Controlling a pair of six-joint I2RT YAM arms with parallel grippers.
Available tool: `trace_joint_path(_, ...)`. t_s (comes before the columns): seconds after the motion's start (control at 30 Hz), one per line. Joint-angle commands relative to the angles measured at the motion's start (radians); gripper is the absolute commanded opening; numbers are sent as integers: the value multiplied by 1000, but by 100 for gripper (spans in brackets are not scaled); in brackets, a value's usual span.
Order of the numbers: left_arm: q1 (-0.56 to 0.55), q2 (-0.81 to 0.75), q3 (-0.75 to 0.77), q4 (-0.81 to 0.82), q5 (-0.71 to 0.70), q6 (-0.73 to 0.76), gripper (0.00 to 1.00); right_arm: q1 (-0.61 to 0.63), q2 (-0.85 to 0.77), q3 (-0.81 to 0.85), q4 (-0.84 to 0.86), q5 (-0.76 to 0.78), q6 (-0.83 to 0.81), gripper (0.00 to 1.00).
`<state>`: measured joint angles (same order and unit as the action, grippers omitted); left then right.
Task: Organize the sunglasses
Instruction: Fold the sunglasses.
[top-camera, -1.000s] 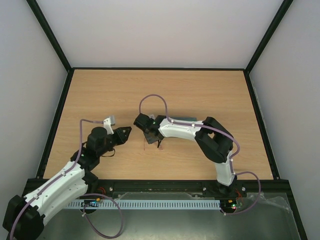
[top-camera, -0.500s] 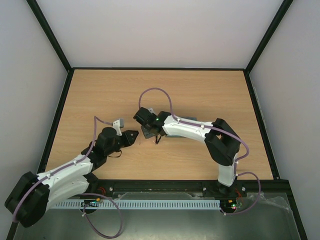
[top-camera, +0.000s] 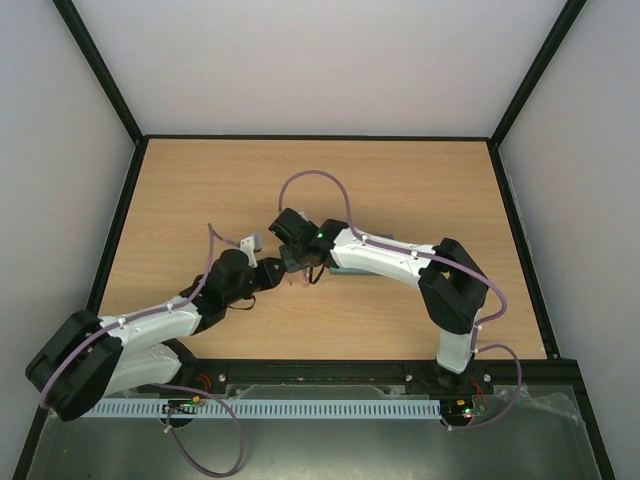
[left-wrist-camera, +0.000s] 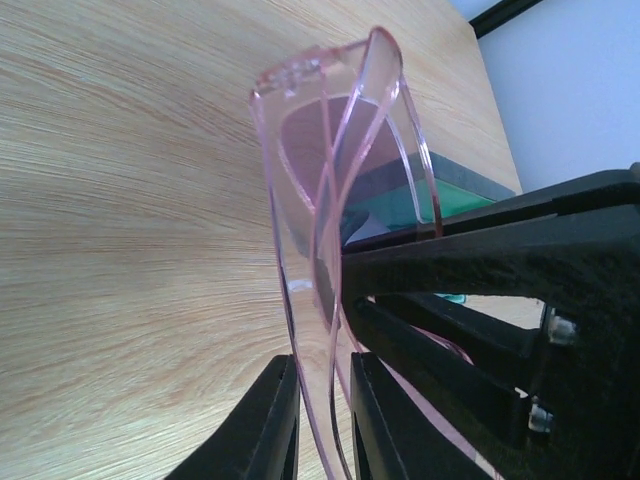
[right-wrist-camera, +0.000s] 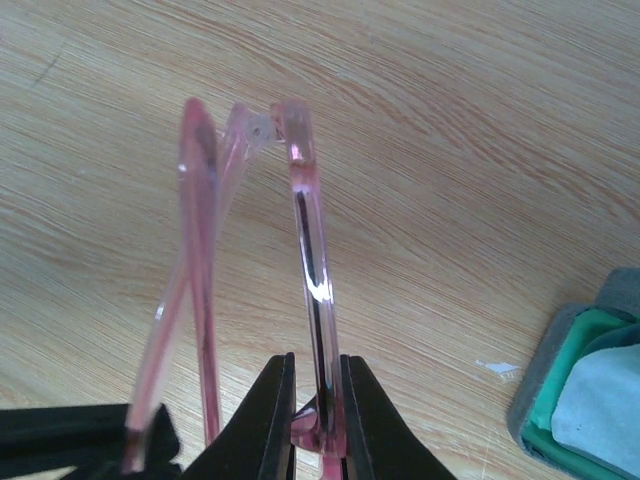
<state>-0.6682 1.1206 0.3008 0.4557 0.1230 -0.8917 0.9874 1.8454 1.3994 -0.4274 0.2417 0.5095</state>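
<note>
Count: one pair of sunglasses (left-wrist-camera: 330, 200), one case (right-wrist-camera: 548, 385), one cloth (right-wrist-camera: 605, 395), two arms.

Sunglasses: held in the air over the middle of the worktop (top-camera: 400, 180), between the two arms, which meet there. Frame thin, translucent pink; one tinted lens is visible from the left wrist view. From the right wrist view the pair shows as two pink bars joined at a hinge at the far end.

Right fingers (right-wrist-camera: 272, 420): closed tight on one of the two pink bars, which is pinched between them at its near end.

Left fingers (left-wrist-camera: 272, 430): narrow, one on each side of the front frame near its lower edge. The frame fills most of the gap. Whether they press on it cannot be told.

Case: lies open on the worktop just beside the right fingers and partly under the right arm in the top view. Grey outside, green lining.

Cloth: light blue, lying inside the case.

The two sets of fingers are close together, both at the sunglasses.
</note>
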Motion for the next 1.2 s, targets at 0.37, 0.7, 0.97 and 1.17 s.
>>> trace_joint_path(0.37,-62,-138,58,-114,-105,12,41,-48,-88,-70,22,-48,-3,1)
trace_joint_path(0.7,-57,-222,46,-166,-110,12,12,-57,-135,-105,66,-106,-2,1)
trace_joint_path(0.97,-57,-70,44,1,-48,-12,11,-57,-184,-149,109,-193,1,1)
trace_joint_path(1.17,-57,-8,44,74,-22,-26,9,-57,-205,-170,126,-234,1,1)
